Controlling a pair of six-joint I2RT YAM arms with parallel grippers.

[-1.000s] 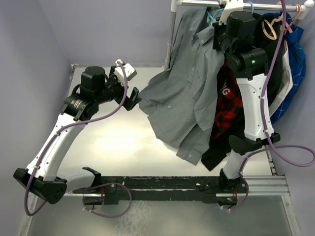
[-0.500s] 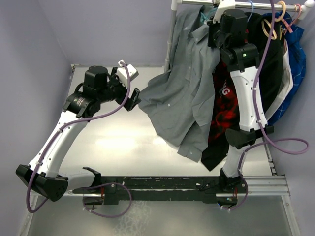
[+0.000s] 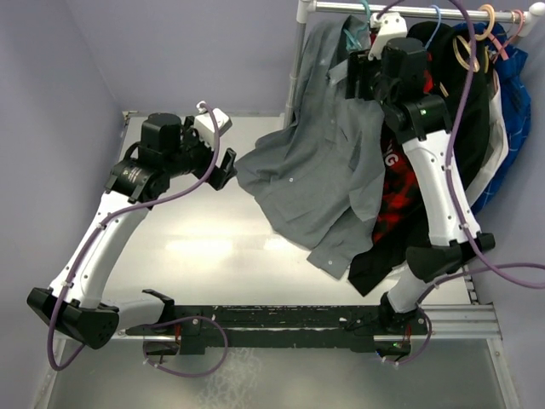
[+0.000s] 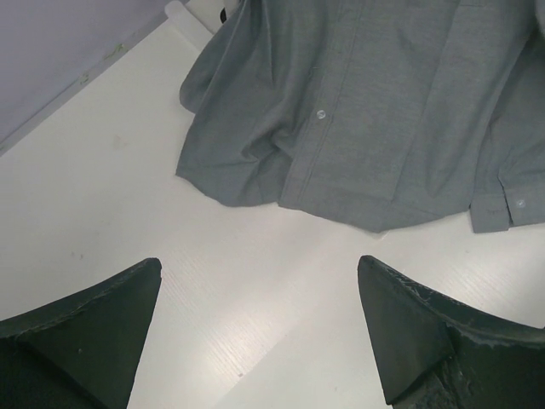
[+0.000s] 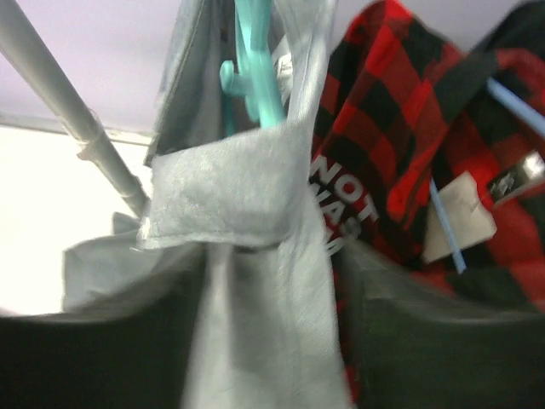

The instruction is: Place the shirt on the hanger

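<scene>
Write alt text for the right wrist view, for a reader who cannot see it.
The right gripper releases a fold of the grey shirt, whose fabric rises on either side of the teal hanger just above. A red-and-black plaid shirt with white lettering hangs to the right, and a pale pole slants across the left.

Two white-and-black robot arms stand over one pale tabletop (image 3: 196, 256): the left arm (image 3: 98, 251) and the right arm (image 3: 443, 183), each ending in one black two-finger hand, the left hand (image 4: 260, 324) and the right hand (image 5: 272, 341). One silver metal rail (image 3: 336, 7) carries four thin plastic hangers: one teal hanger (image 3: 364, 12), one light-blue hanger (image 3: 434, 15), one tan hanger (image 3: 487, 12) and one pink hanger (image 3: 514, 15). Three garments can be counted: one plain grey long-sleeved button-up shirt (image 3: 315, 170), one red-and-black plaid shirt with white lettering (image 3: 400, 192) and one bright blue garment (image 3: 513, 94); the dark cloth between them is too tangled to count.
</scene>
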